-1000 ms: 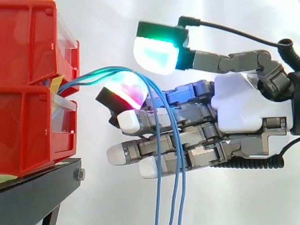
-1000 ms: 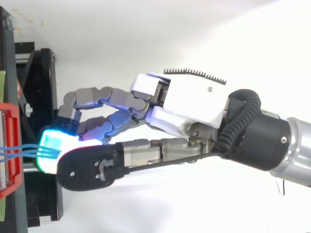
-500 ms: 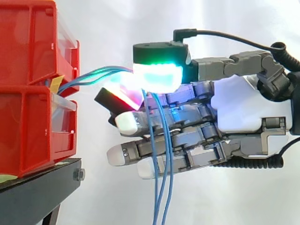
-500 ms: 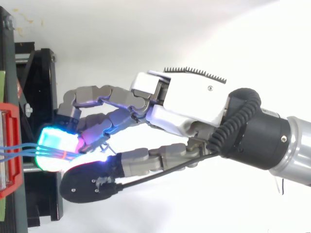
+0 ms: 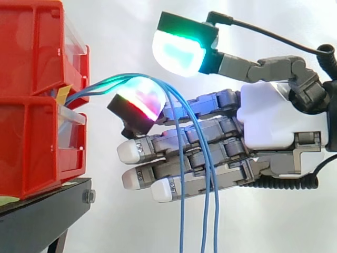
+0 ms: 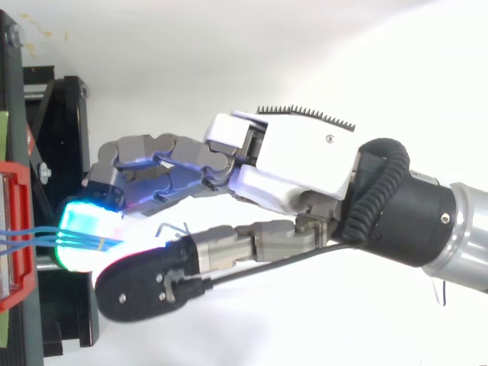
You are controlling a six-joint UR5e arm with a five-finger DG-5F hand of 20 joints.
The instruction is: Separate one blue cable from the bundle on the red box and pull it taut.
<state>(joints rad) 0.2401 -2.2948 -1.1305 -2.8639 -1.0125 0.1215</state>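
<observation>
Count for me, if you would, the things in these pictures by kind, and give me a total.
Red bins: 2
Blue cables: 3
Black stand: 1
Robot hand: 1
Total: 7

A black stand (image 5: 45, 213) sits at 8 o'clock in the side view. Directly on it rests the lower red bin (image 5: 31, 153), with a second red bin (image 5: 29, 47) stacked on top.
</observation>
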